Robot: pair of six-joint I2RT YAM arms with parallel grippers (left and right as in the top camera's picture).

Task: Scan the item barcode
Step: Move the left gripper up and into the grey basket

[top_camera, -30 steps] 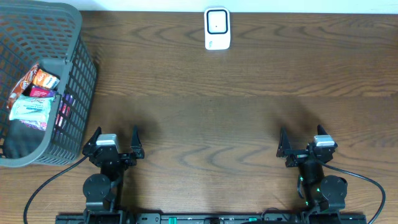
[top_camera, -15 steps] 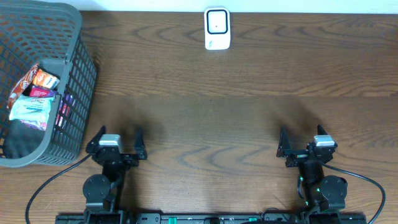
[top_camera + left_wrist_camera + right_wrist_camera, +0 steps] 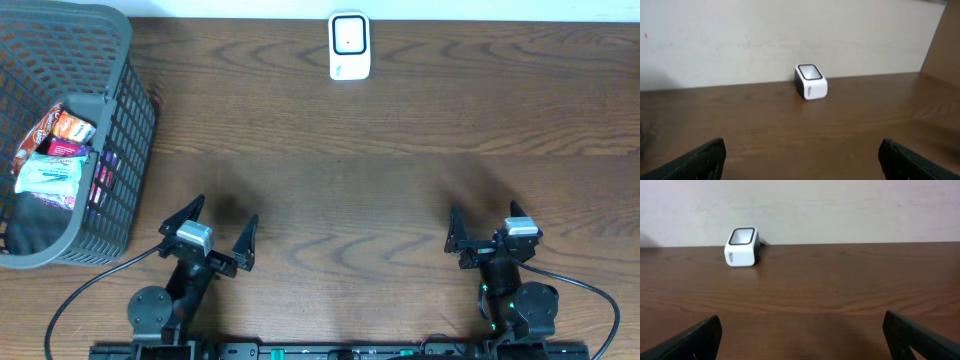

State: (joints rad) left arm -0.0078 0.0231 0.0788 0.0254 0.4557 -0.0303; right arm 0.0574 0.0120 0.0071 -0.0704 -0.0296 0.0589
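The left gripper [image 3: 215, 228] stands released, jaws wide apart and holding nothing, low over the dark brown wooden table [image 3: 350, 180]. Its fingers point ahead and slightly to its right, so its wrist camera looks almost straight at the small white box-shaped barcode scanner with a dark-rimmed window [image 3: 349, 45]. That scanner sits well ahead, at the far edge of the table by the wall.

The right gripper [image 3: 485, 230] is likewise spread open and empty. For it the scanner lies well ahead and to its left.

The items to be scanned are not on the open table. They lie in the dark grey plastic mesh basket [image 3: 128, 120], ahead of the left gripper and off to its left, outside its wrist camera's view. Inside is a loose pile of snack packets. A white and teal packet [image 3: 45, 178] lies topmost at the near side, and an orange one [image 3: 72, 128] lies just beyond it. The white and teal packet's long axis seems to run roughly crosswise to the left gripper's reach.

The left arm is clearly the nearer one to the basket; the right is well apart from it. No item is lifted yet, so the pick comes first. It probably calls for the left gripper to swing left, clear the basket's rim and come down from above.
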